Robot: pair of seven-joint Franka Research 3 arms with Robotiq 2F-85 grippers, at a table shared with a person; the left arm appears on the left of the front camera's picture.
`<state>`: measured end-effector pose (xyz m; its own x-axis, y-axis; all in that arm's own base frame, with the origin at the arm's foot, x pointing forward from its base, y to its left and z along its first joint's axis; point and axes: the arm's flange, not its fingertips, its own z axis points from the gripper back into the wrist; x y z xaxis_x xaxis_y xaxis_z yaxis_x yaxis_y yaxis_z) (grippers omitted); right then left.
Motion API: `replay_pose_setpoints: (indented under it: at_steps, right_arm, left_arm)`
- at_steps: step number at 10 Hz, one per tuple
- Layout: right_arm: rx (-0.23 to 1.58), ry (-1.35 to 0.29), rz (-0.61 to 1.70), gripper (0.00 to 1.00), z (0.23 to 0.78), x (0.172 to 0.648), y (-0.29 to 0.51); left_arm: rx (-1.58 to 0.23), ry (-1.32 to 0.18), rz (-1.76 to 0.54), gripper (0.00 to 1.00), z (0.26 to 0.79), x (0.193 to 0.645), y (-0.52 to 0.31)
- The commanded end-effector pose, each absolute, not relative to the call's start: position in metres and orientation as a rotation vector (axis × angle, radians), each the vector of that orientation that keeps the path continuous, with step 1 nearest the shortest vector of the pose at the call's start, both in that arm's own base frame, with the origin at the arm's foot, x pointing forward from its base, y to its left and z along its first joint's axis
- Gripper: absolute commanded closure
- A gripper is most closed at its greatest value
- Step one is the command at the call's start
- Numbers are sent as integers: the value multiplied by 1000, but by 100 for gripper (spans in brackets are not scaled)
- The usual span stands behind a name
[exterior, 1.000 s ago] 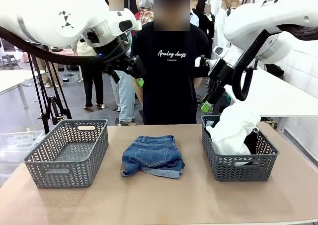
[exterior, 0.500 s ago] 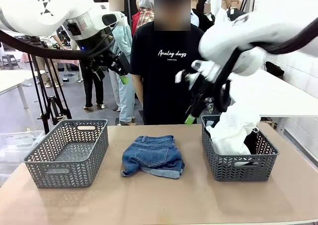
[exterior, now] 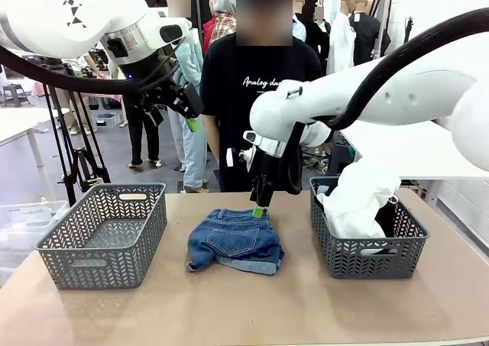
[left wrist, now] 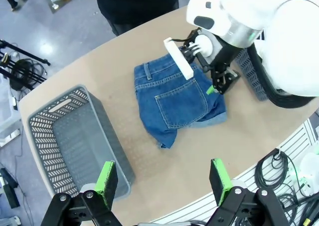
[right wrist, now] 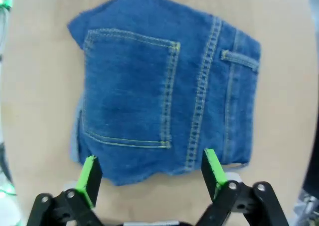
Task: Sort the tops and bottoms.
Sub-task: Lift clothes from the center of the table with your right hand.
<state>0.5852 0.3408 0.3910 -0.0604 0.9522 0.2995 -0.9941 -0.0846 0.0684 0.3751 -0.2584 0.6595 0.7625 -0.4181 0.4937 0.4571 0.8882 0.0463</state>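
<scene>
Right gripper (exterior: pixel 258 211) hangs wide open, low over the denim shorts' (exterior: pixel 234 240) waistband end, likely set to pinch them and lift. Left gripper (exterior: pixel 192 124) waits up high, also open. Shorts lie flat mid-table between the empty basket (exterior: pixel 103 235) and the basket with the white top (exterior: pixel 359 197), pockets up, waistband toward the far edge, cuffs toward the near edge.

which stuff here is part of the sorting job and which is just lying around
Part of the job:
denim shorts
white top
left basket
right basket
right gripper, open above the shorts

Just there:
cables
stand legs
</scene>
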Motion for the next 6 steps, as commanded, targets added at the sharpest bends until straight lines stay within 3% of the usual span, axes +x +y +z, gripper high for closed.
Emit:
replay_pose_setpoints:
  at_steps: [1, 6]
  right_arm:
    - [240, -167, 1641, 0, 387, 596, 347]
    - [275, -170, 1665, 0, 384, 593, 347]
  left_arm:
    - [-80, -524, -473, 4, 660, 376, -257]
    - [-80, -524, -473, 4, 660, 376, -257]
